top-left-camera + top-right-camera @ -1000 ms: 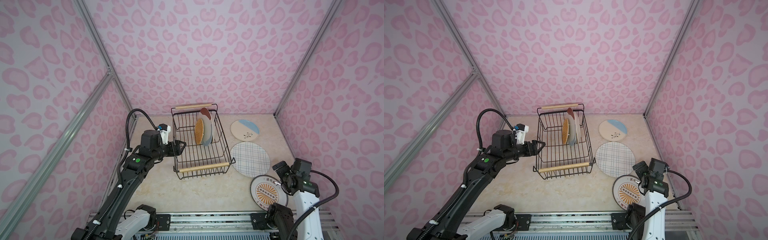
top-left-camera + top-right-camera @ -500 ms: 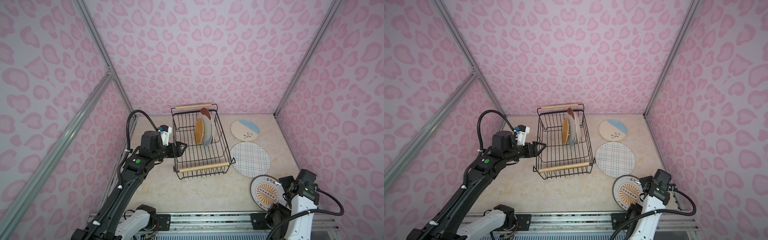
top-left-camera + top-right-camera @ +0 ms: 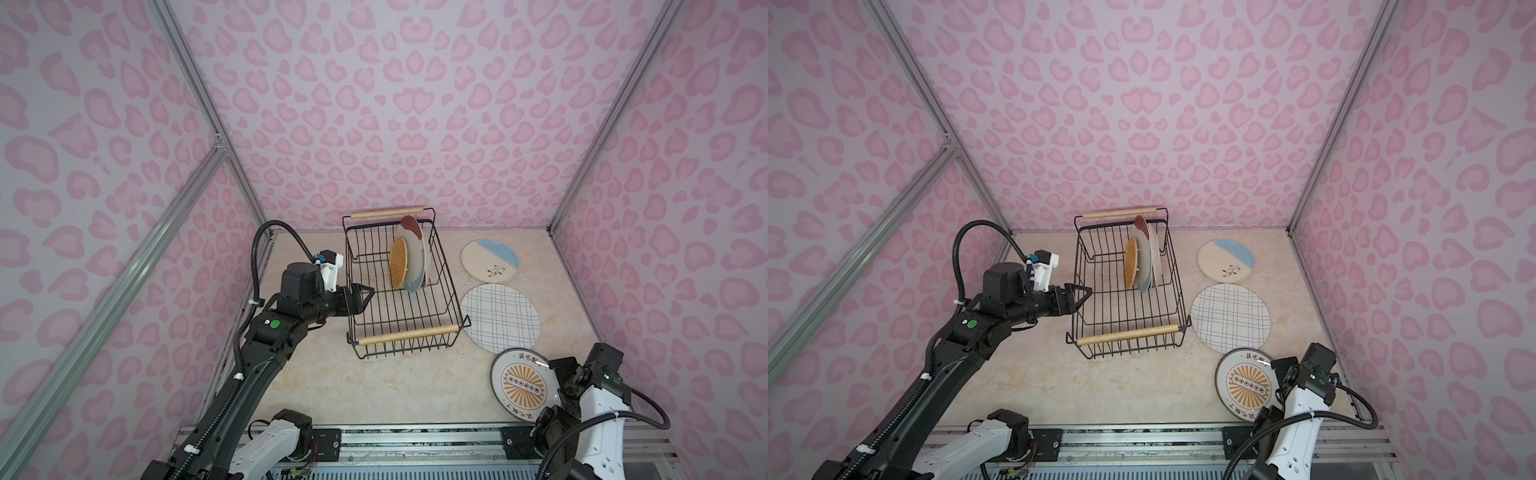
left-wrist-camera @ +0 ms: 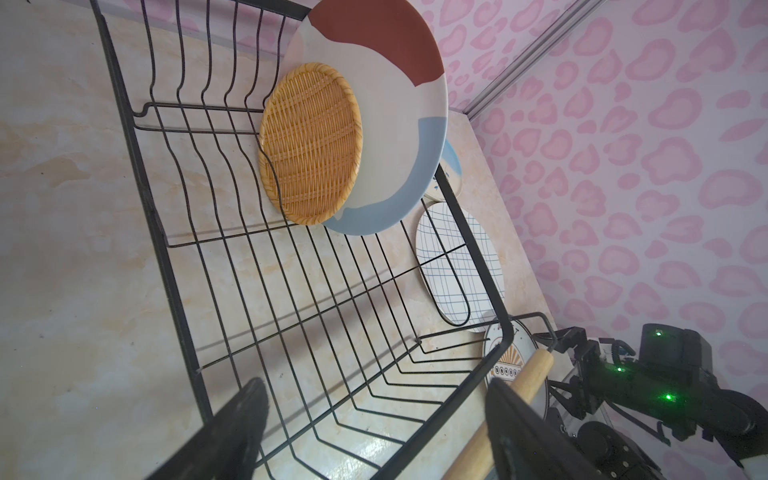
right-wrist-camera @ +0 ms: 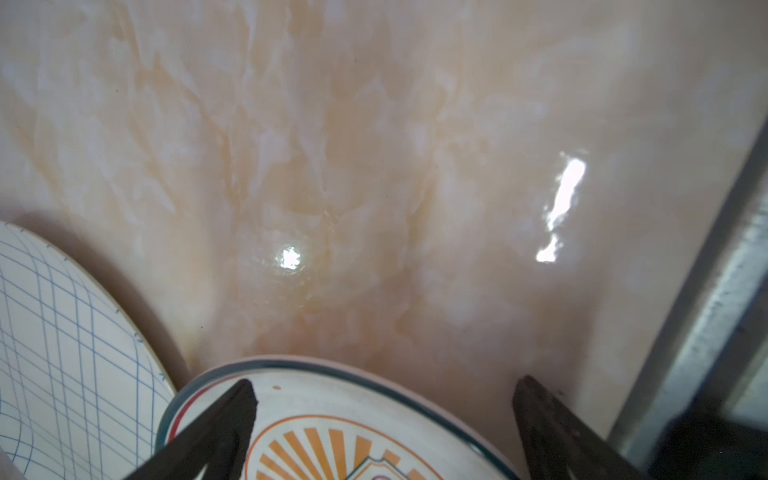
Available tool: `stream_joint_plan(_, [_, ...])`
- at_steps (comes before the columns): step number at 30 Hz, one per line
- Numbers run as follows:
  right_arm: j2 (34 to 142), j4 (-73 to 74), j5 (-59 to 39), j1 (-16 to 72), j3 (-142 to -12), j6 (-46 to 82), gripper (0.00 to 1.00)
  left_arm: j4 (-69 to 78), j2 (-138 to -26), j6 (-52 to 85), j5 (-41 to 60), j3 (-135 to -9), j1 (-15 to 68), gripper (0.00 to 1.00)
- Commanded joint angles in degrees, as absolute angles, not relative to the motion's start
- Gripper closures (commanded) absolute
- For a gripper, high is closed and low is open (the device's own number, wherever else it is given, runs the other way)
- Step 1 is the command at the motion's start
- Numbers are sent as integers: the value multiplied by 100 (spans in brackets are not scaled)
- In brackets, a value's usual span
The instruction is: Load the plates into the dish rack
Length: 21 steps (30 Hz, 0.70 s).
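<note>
both top views are bright and even. soft light falls from above, leaving only faint shadows under the dish rack (image 3: 399,299) on the bench (image 3: 332,386). their corners darken a little, and the wall posts (image 3: 601,137) lean outward with the wide lens. from my left wrist the picture is crisp: the rack wires throw thin grey shadows across the bench, while my left claw (image 4: 374,386) reads dark and soft at its fingers. from my right wrist the glossy bench shows two white glare spots and smeared marbling. my right claw (image 5: 384,384) and the near rim of the sunburst plate (image 5: 332,436) are out of focus.
</note>
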<state>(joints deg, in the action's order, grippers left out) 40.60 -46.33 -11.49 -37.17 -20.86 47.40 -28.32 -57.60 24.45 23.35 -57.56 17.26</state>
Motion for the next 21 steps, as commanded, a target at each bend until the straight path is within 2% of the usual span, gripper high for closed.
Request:
stream_joint_plan(1, [3970,-4326,-1450,-3520,-2019,5041,4,-2654,-5800,2470,2338,-5739,1720,16])
stream_joint_plan(7, [4081,-3788,-1153,-2451,-2014,5562,4,-2654,-5862,2479,2362,-5740,1703,16])
stream_joint_plan(12, [4275,-3583,-1067,-2382,-1983,5487,4,-2672,-5828,2457,2334,-5730,1688,16])
stream_joint_plan(16, [4245,-3670,-863,-2382,-2076,5391,4,-2528,-5780,2466,2790,-5663,1726,16])
stream_joint_plan(21, [4422,-3604,-824,-2382,-2233,5150,4,-2288,-5660,2731,2704,-5594,2337,17])
